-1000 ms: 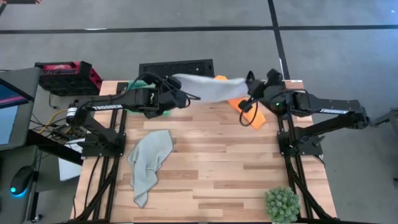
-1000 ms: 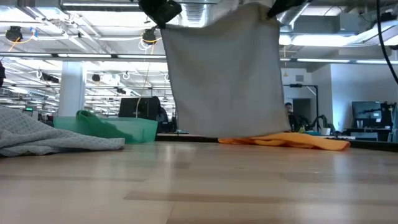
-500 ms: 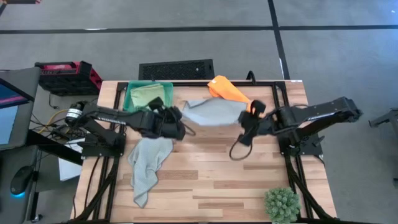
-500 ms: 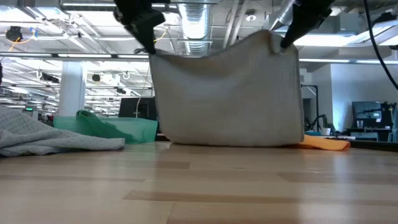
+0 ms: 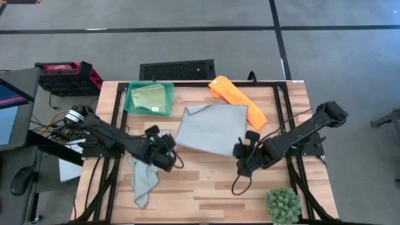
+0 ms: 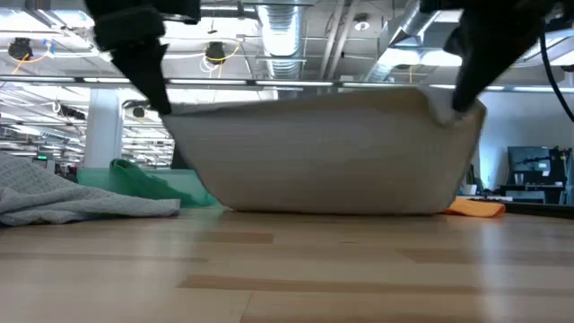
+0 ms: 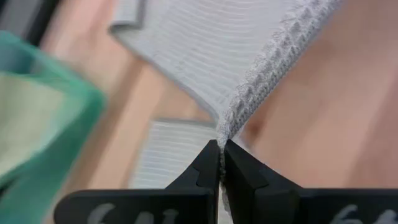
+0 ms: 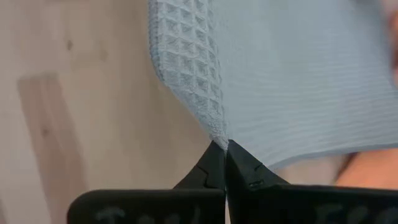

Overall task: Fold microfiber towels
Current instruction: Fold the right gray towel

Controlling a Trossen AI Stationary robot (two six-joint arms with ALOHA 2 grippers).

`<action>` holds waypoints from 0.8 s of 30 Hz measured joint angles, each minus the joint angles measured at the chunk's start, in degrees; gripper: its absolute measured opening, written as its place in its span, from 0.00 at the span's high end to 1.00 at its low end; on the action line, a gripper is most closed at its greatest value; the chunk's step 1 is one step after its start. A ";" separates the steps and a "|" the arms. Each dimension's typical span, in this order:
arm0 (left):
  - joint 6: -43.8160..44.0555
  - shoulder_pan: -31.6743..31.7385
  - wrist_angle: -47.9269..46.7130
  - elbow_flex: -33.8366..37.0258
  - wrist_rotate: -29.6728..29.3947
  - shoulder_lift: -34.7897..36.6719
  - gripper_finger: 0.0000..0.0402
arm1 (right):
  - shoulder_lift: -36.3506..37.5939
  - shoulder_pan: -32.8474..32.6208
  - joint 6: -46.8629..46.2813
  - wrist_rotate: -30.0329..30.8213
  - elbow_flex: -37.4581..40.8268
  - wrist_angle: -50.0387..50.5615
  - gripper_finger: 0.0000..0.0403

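Here, mid-spread: pale grey towel stretched between two grippers above the wooden table, far edge already lying on the boards near the orange towel, near edge held up off the surface, as seen in the low view.

Left gripper clamped on the towel's near left corner, fingers pressed together with only a sliver of waffle-weave hem between them. Right gripper likewise clenched on the near right corner, fingers closed tight on a thin pinch of cloth.

Likely trouble from here: so little fabric in either pinch that a hard pull could slip a corner free and drop that side in a heap. Uneven lowering could lay the cloth down skewed or wrinkled, spoiling the fold to follow. On the left, the second grey towel lying crumpled just beside and partly under the left gripper, close enough to be snagged or dragged. On the right, the far corner touching or overlapping the orange towel, so a tug toward the front could pull that along too.

Elsewhere: light green towel resting in the green tray at the table's far left; spiky plant ball at the near right corner, well apart.
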State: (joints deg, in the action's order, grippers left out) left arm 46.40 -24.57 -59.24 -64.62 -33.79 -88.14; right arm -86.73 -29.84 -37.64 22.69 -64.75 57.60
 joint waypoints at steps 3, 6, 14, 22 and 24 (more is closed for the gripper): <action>-0.62 -2.83 3.41 1.51 1.63 -0.01 1.00 | -3.11 -1.79 -0.97 -2.81 0.00 -1.20 0.98; 0.08 -4.99 6.00 2.32 3.55 -0.04 1.00 | -5.48 -3.24 -0.85 -6.62 0.00 -3.66 0.97; 5.66 -9.41 11.45 4.17 9.52 -0.13 1.00 | -8.34 -5.64 1.67 -14.12 0.00 -8.28 0.97; 6.36 -9.31 11.14 4.19 7.57 -0.13 1.00 | -7.16 -5.54 2.12 -12.04 -0.07 -7.00 0.97; 6.38 -7.91 11.16 4.19 7.07 -0.13 1.00 | -7.23 -4.86 1.86 -10.84 -0.02 -4.71 0.97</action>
State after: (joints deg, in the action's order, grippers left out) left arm 52.77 -32.48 -48.08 -60.42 -26.72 -88.27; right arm -93.95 -34.70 -35.78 11.85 -64.77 52.89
